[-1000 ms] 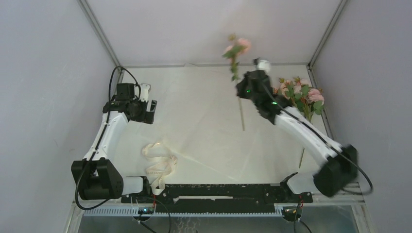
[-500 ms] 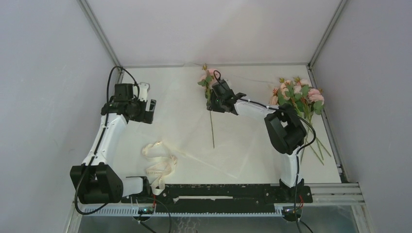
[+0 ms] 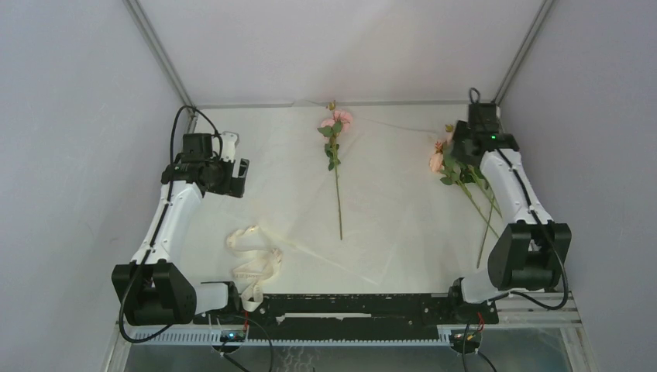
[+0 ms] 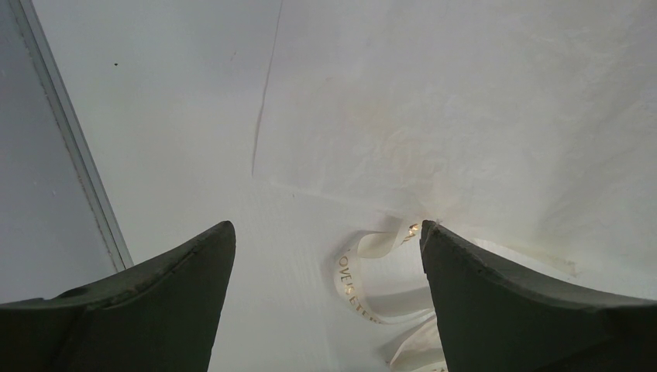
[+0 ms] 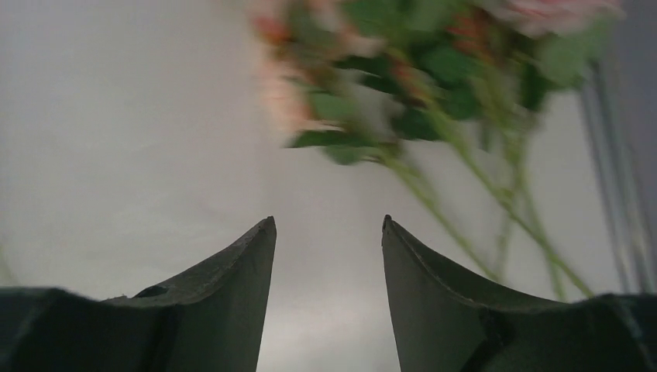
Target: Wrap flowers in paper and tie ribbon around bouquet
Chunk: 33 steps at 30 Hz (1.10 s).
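One pink stem (image 3: 338, 167) lies alone mid-sheet on the paper (image 3: 403, 225), its blooms toward the far edge, laid ready for wrapping. The other flowers (image 3: 463, 167) sit bunched at the far right, where the right claw (image 5: 329, 225) hovers part-open and empty, probably to fetch another. The left claw (image 4: 325, 240) gapes wide, holding nothing, near the ribbon (image 3: 252, 263).

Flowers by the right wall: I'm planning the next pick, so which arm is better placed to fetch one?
Right. The right gripper hovers open at the flowers; the left gripper is far off, near the ribbon.
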Tool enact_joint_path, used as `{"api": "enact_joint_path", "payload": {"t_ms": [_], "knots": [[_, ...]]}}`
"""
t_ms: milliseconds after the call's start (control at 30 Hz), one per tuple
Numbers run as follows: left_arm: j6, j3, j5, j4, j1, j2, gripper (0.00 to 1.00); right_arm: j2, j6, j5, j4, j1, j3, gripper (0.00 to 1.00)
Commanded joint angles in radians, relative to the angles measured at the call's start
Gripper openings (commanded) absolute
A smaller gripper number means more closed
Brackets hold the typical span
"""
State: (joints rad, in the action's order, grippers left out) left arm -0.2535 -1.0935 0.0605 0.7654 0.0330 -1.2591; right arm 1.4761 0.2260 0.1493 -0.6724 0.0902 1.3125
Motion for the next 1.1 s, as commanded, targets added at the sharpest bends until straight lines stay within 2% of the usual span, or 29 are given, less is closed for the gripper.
{"api": "enact_joint_path", "payload": {"t_ms": [0,100,200,533,733,900,1067], "knots": [[-0.002,0.006,0.023,-0.024,-0.001,0.012,0.93,0.077,-0.145,-0.004,-0.174,-0.208,-0.058,0.61],[-0.007,0.009,0.032,-0.026,-0.001,0.004,0.93,0.167,-0.153,0.016,-0.184,-0.282,-0.043,0.63],[-0.007,0.006,0.032,-0.026,-0.002,-0.016,0.93,0.244,-0.162,0.022,-0.173,-0.306,-0.021,0.61],[-0.012,0.007,0.028,-0.031,-0.001,-0.043,0.92,0.379,-0.202,0.020,-0.102,-0.307,0.071,0.43],[-0.012,0.005,0.026,-0.032,-0.002,-0.042,0.92,0.407,-0.206,-0.010,-0.116,-0.307,0.096,0.45],[-0.012,0.005,0.029,-0.031,-0.001,-0.042,0.92,0.417,-0.217,-0.072,-0.114,-0.306,0.096,0.50],[-0.009,0.006,0.025,-0.033,-0.001,-0.040,0.92,0.451,-0.207,-0.069,-0.111,-0.303,0.108,0.47]]}}
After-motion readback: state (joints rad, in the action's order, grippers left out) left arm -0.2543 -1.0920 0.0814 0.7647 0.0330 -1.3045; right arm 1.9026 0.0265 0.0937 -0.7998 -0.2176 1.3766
